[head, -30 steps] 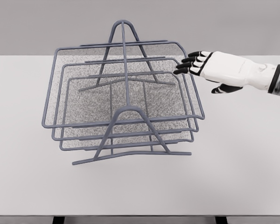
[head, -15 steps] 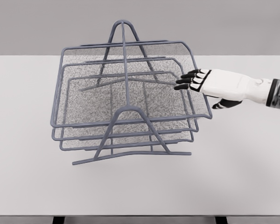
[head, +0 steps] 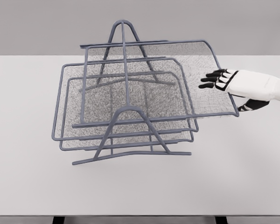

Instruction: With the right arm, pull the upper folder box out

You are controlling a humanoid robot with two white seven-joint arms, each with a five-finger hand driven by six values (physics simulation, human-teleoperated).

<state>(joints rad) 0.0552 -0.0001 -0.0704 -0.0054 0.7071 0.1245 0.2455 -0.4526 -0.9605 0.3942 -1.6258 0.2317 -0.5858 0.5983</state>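
Observation:
A grey-blue wire rack (head: 130, 108) holds three mesh trays on the white table (head: 233, 172). The upper tray (head: 203, 100) is slid out to the right and overhangs the two trays beneath it. Its left rim now lies well inside the rack. My right hand (head: 227, 92) comes in from the right edge and is shut on the upper tray's right rim, with dark fingers (head: 211, 80) on top of the mesh and the thumb under the rim. The middle tray (head: 59, 107) and the lower tray (head: 130, 145) sit in place in the rack.
The rack's tall rear arch (head: 123, 23) and front arch stand over the trays. Bare white table surface lies to the right of the rack and in front of it. A grey wall is behind.
My right hand has drawn back to the right, and the upper tray slid rightward with it, out from over the other two trays. The rack and the lower trays stayed put.

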